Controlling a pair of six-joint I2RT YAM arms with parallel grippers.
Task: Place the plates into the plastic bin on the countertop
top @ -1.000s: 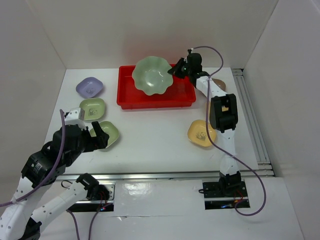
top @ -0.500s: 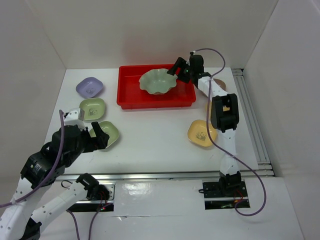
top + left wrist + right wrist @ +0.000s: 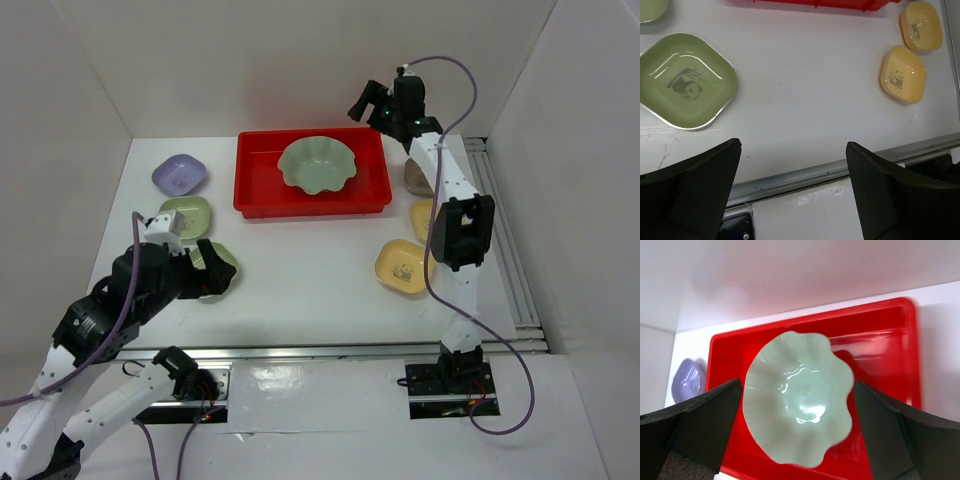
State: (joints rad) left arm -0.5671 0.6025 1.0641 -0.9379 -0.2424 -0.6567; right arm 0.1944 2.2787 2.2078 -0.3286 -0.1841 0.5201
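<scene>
The right pincer [image 3: 366,104] has opened wide and risen clear, leaving the large green dish [image 3: 318,164] lying in the red bin [image 3: 255,185], so that plate is delivered.

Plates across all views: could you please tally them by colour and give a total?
Pale green scalloped plate: 1
Green plates: 2
Yellow plates: 2
Lavender plate: 1
Brownish-pink plate: 1
Total: 7

White links [image 3: 438,170], black joints [image 3: 458,232], purple cables [image 3: 528,385] — left claw [image 3: 793,144] and right claw [image 3: 797,384] black.
</scene>
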